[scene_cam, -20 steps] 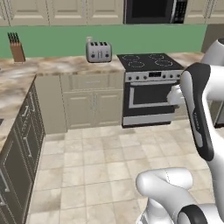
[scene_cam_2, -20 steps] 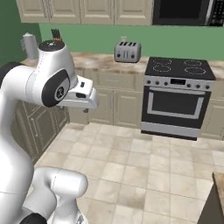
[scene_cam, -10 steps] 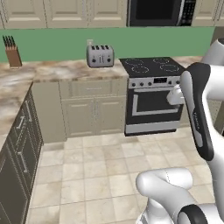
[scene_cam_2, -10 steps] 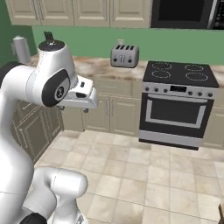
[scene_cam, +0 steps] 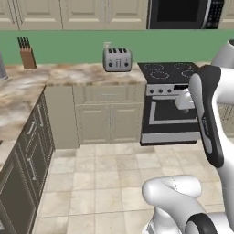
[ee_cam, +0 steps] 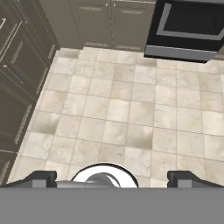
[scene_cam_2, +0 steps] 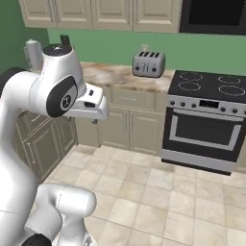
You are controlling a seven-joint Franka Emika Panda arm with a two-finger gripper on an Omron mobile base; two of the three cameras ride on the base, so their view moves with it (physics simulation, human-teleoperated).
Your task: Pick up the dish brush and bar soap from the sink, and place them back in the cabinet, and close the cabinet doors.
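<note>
The dish brush, the bar soap, the sink, the cabinet and its doors are out of view. My gripper [ee_cam: 112, 177] points down at the tiled kitchen floor and holds nothing. It is open, its two dark fingertips [ee_cam: 41, 177] standing far apart at the bottom of the hand view. In the right base view the white hand [scene_cam_2: 90, 104] is held out in front of the arm, at about counter height.
A stove [scene_cam: 171, 103] [scene_cam_2: 206, 120] stands ahead with a microwave [scene_cam: 185, 13] above it. A toaster [scene_cam: 117, 59] [scene_cam_2: 149, 64] and a knife block [scene_cam: 26, 55] sit on the marble counter. Dark low cabinets [scene_cam: 27, 155] line the left. Open tiled floor [ee_cam: 122, 109] lies below.
The whole scene has slid a little to the right in both base views, so the base has moved. The arm keeps its pose and the gripper stays open.
</note>
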